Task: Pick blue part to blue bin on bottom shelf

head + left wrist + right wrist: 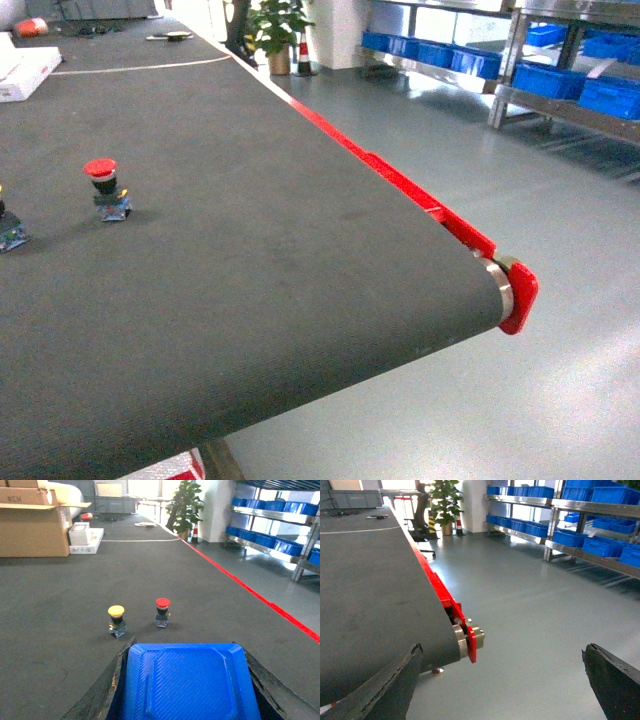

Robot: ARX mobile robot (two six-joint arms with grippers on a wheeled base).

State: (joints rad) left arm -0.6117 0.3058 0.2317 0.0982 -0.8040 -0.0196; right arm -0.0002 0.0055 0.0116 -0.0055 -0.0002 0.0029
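Note:
A flat blue part (185, 685) with a ribbed face and raised rim fills the bottom of the left wrist view. My left gripper (184, 644) is shut on it, with one dark finger against each side, above the dark conveyor belt (60, 630). My right gripper (502, 650) is open and holds nothing; it hangs past the belt's end over the grey floor. Several blue bins (610, 95) sit on steel racks at the far right, on more than one shelf (560, 108). I cannot tell which one is the blue bin. Neither gripper shows in the head view.
A red push-button (100, 185) and a yellow one (116, 620) stand on the belt ahead of the left gripper. Cardboard boxes (32, 525) and a white box (85, 537) sit farther along. The belt ends at a red guard (520, 295). A potted plant (275, 30) stands beyond.

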